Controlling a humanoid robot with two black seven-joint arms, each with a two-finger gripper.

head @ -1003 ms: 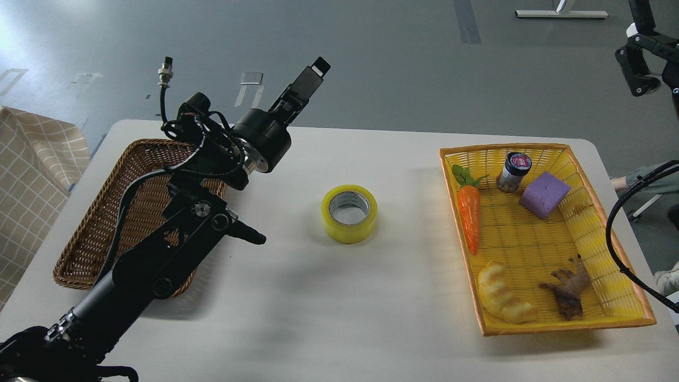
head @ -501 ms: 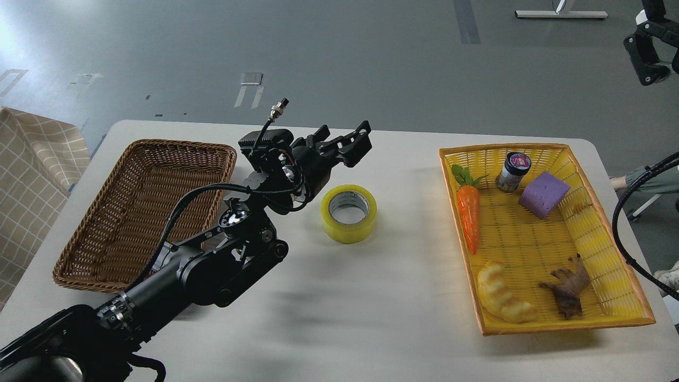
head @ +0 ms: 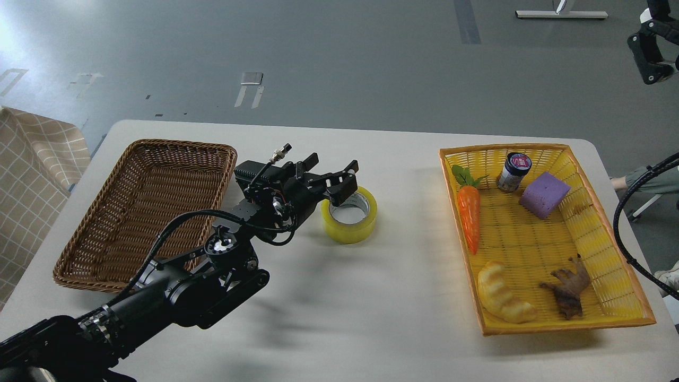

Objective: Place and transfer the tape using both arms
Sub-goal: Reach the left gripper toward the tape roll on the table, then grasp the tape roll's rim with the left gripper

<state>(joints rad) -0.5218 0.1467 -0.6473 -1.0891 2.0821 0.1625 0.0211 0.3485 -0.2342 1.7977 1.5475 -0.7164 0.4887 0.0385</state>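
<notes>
— Hand (head: pixel 330 178) of the left arm (head: pixel 175 286) was seen with its two fingers spread apart, grasping nothing; one fingertip (head: pixel 339 190) was poised over the far-left rim of the tape (head: pixel 350 215), the other held behind the roll. Whether the rim was touched could not be told.

— And the tape itself?

— It was lying flat on the white counter (head: pixel 339 318), hole upward, between the two baskets and apart from both. The right hand (head: pixel 650 50) was glimpsed only at the upper right edge, well apart from everything; whether it was released or clenched could not be told.

— How should the grasp be done well?

— It is judged that one finger should be lowered into the grey-white core and the other outside the wall, so that the wall is pinched squarely. The fingers should be kept spread until the counter is nearly reached, and closing should be done gently, since the glossy roll would likely slide if nudged sideways.

— What was held in the containers?

— The brown wicker basket (head: pixel 95 265) on the left was seen without contents, its near corner hidden behind the arm. In the yellow basket (head: pixel 610 318) on the right were laid a toy carrot (head: pixel 469 217), a small dark-lidded jar (head: pixel 512 172), a purple block (head: pixel 545 194), a bread-like crescent (head: pixel 501 300) and a brown animal figure (head: pixel 568 292), all apart from one another except the jar and block, which stood just beside each other.
</notes>
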